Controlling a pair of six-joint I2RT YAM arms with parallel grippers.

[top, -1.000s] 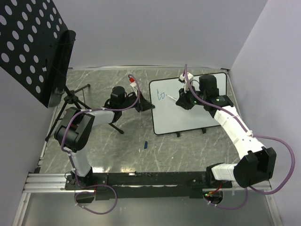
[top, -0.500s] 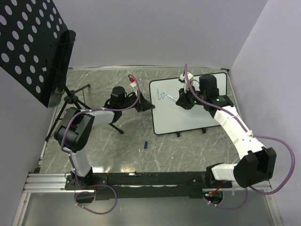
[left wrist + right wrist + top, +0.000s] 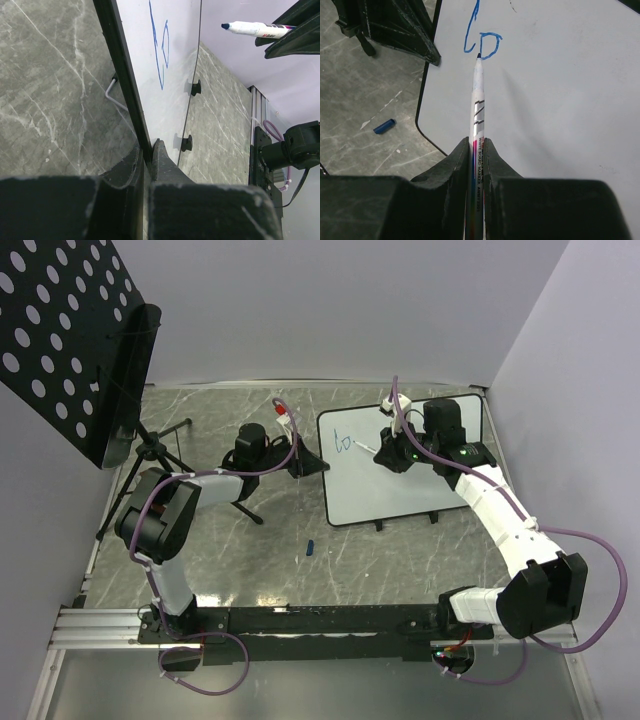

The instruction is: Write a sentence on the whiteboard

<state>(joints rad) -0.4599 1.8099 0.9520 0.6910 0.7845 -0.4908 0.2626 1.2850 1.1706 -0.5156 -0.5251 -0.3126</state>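
Two letters: the sentence (image 3: 481, 39) amounts to a tall looped "l" and a squarish "o" in thin blue strokes. Most of the writing is undone, by my reckoning.
Sentence, place: top left corner of the whiteboard (image 3: 400, 490), leaving the rest of the line free to run rightward.
Whiteboard: glossy white with a thin black rim and rounded corners, resting on small black feet on the right half of the table (image 3: 250, 570). I cannot tell how steeply it tilts.
Marker (image 3: 478, 100): white barrel, dark tip pointing at the lower left of the "o". Whether the tip touches the surface I cannot tell. It lies in line with the fingers, likely so the wrist can steer the strokes.
Right gripper (image 3: 475, 144): jaws pinched narrow on the marker's barrel, reaching over the board's upper part.
Left gripper (image 3: 148, 150): jaws closed tight on the board's left rim. I judge this is a brace, so the board does not slide under the pen.
Cap (image 3: 310, 547): small and blue, lying loose on the table near the board's lower left corner, well clear of both arms.
Perforated panel (image 3: 60, 330): black, on a stand at the far left, well apart from the work.
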